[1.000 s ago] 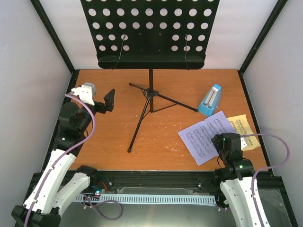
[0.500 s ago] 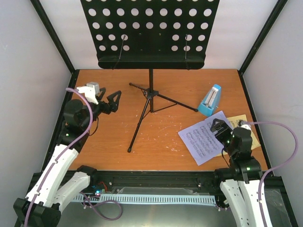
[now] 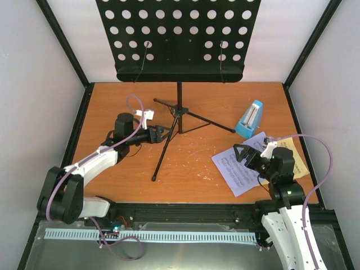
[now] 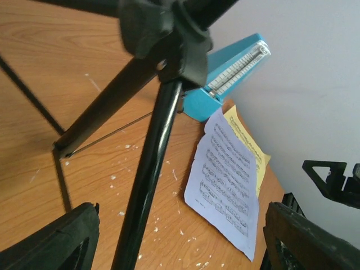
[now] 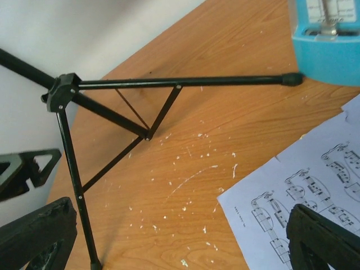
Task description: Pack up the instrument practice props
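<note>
Straddling music stand leg [image 4: 147,174], left gripper [image 3: 162,134] fingers [image 4: 62,236] apart, apparently untouching; right gripper [image 3: 244,154] spread.

Legs of the music stand [image 3: 166,143] splay over the counter's [image 3: 135,180] middle; its desk overhangs the far edge; metronome [image 3: 250,120] and sheet-music pages [image 3: 232,169] crowd the right edge; far-left corner and near-edge middle lie bare.

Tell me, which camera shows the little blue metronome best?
The top external view: the metronome stands whole and unobstructed near the white sheet-music page. The left wrist view has the music stand covering part of it; the right wrist view cuts off its top.
</note>
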### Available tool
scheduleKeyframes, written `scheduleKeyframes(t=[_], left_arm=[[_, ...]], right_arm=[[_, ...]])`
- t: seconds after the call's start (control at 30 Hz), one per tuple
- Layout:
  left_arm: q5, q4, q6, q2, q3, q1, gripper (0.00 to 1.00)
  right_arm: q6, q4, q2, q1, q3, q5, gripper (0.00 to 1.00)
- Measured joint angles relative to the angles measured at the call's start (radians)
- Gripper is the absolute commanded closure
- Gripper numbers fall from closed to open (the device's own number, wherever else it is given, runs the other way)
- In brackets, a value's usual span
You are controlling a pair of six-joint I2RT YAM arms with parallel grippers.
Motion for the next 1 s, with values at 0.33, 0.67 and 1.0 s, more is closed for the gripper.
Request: scheduleKeyframes(t=[0.33, 0.67, 1.0], left_arm=[[0.039, 0.004, 0.111, 0.2, 0.155, -0.03, 0.36], [0.012, 0.029, 0.161, 0.29, 0.163, -0.039, 0.54], [0.031, 0.09, 0.231, 0.315, 0.162, -0.051, 0.9]], right_arm=[[-0.02, 0.003, -0.061, 0.0, -0.052, -0.059, 0.0], [-0.019, 0.016, -0.062, 0.0, -0.069, -0.079, 0.0], [-0.015, 0.021, -0.069, 0.0, -0.081, -0.085, 0.0]])
